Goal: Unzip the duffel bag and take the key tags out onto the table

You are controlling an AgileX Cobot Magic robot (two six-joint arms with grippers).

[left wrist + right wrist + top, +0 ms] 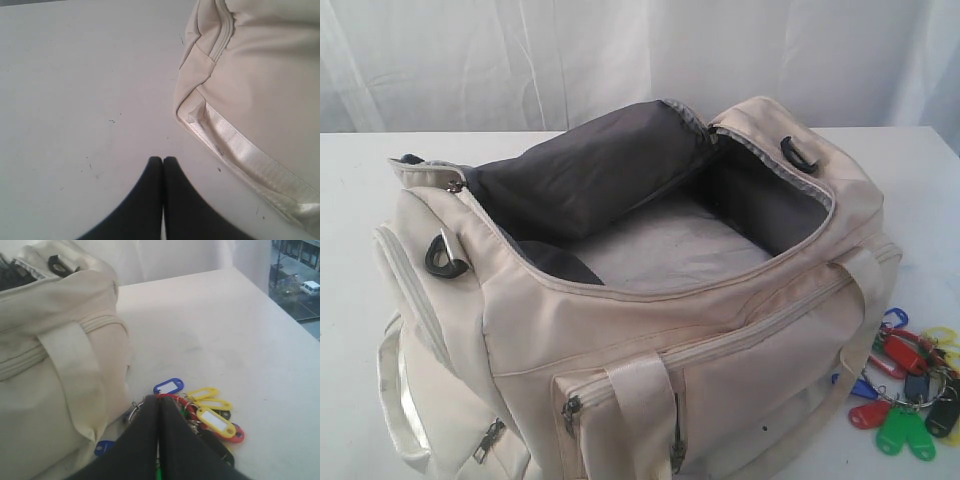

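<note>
1. The key tags [910, 395] are seen on the table [345, 250] at lower right, just beside the duffel bag [620, 330].
2. The bag is shown unzipped at centre, its dark lining [590, 180] exposed.
3. The left gripper [162, 161] and right gripper [159, 401] are pressed closed, empty.

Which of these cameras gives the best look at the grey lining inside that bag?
The exterior view: it looks down into the unzipped duffel bag, showing its grey lining openly. The right wrist view catches only a dark sliver of lining at the opening; the left wrist view shows just the bag's outer corner.
</note>
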